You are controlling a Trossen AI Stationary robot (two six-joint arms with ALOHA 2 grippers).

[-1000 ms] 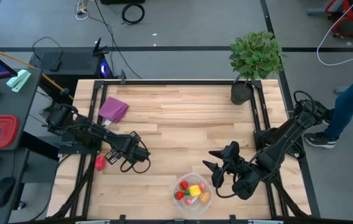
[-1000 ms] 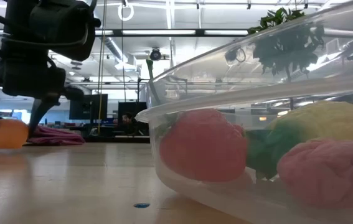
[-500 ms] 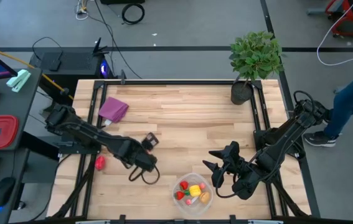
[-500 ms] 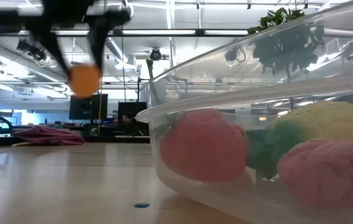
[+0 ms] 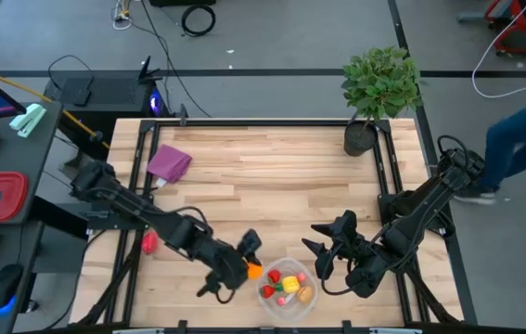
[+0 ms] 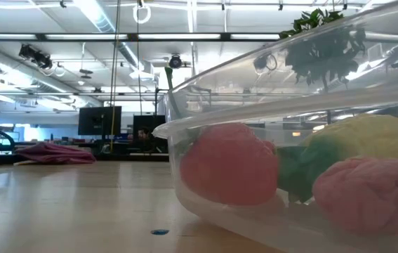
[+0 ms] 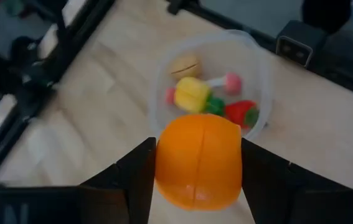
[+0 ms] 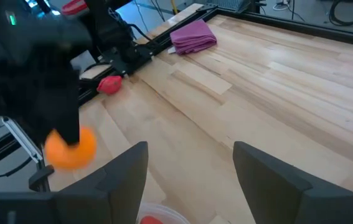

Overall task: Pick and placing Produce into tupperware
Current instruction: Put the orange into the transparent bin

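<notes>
Orange toy fruit sits clamped between the fingers of the left gripper, which has swung across the table in the last second: a moment ago it was low over the boards near the left edge, and now it hangs just at nine o'clock of the tupperware, well above the level of its rim. In the left wrist view the tub lies straight ahead of the held fruit, with a yellow piece, a red strawberry-like piece, a tan one and a pink one already inside. From table height the arm has gone out of sight entirely; the tub's clear wall and the pieces behind it fill the right part of that view.

The right gripper waits at three o'clock of the tub, fingers spread and empty, unmoved over the same second.

One red piece remains on the boards far out at nine o'clock, near the left rail, and the purple cloth lies up at about ten o'clock.

The carry looks nearly done, to my eye: a short shift further over the rim and a release should drop the orange in. After that the red piece would be the one left to fetch.
</notes>
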